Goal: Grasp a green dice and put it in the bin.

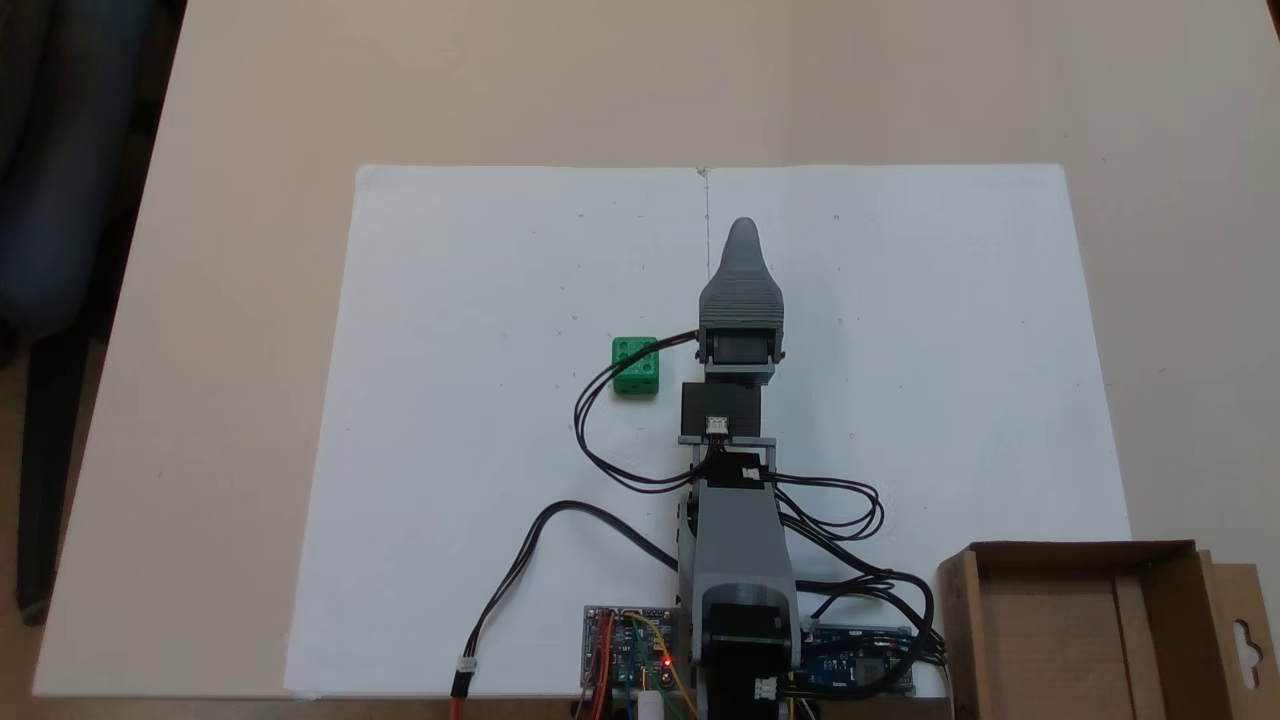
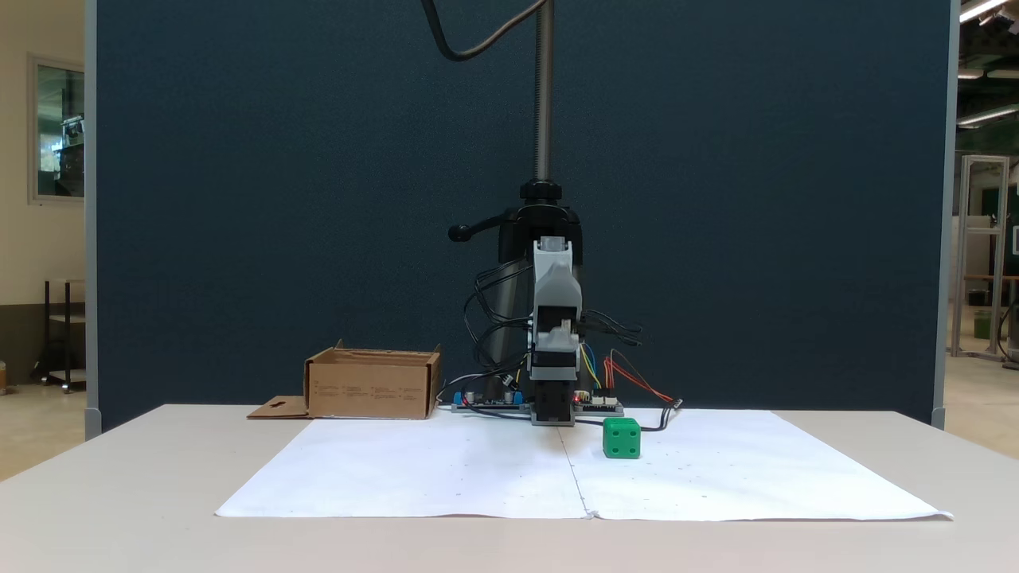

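The dice (image 2: 621,438) sits on white paper (image 2: 446,469), at four o'clock from the arm (image 2: 554,342). The bin (image 2: 372,386) stands at nine o'clock from the arm, well apart.

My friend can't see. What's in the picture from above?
A grey robot arm stretches up the middle of white paper, with a green dice just to its left. A cardboard bin sits at the bottom right.

A beige bench (image 1: 250,300) carries two white paper sheets (image 1: 500,480) laid edge to edge, their seam running from 12 to 6 o'clock in the overhead-looking fixed view. A dark blue partition (image 2: 279,199) stands behind the bench, with a metal pole (image 2: 544,95) rising at its 12 o'clock. Circuit boards (image 1: 628,650) with coloured wires (image 2: 629,378) sit at the paper's 6 o'clock edge.
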Controlling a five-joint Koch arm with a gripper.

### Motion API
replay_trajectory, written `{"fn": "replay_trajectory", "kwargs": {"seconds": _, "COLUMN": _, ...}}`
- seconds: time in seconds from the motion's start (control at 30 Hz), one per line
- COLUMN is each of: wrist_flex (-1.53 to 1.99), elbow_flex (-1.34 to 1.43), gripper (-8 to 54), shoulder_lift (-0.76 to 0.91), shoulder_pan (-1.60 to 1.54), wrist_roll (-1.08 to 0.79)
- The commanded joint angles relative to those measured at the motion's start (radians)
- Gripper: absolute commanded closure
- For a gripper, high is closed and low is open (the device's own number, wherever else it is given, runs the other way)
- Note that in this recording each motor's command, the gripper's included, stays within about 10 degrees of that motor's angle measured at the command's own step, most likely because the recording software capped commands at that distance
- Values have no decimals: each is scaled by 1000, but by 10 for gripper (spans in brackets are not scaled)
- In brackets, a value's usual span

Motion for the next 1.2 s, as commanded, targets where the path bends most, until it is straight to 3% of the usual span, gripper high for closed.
{"fn": "replay_trajectory", "kwargs": {"seconds": 0.0, "wrist_flex": -6, "elbow_flex": 66, "gripper": 3, "shoulder_lift": 112, "shoulder_pan": 21, "wrist_roll": -26}}
{"fn": "replay_trajectory", "kwargs": {"seconds": 0.53, "wrist_flex": 2, "elbow_flex": 23, "gripper": 43, "shoulder_lift": 110, "shoulder_pan": -17, "wrist_roll": -32}}
{"fn": "replay_trajectory", "kwargs": {"seconds": 1.17, "wrist_flex": 1325, "elbow_flex": -808, "gripper": 42, "shoulder_lift": 106, "shoulder_pan": -103, "wrist_roll": -61}}
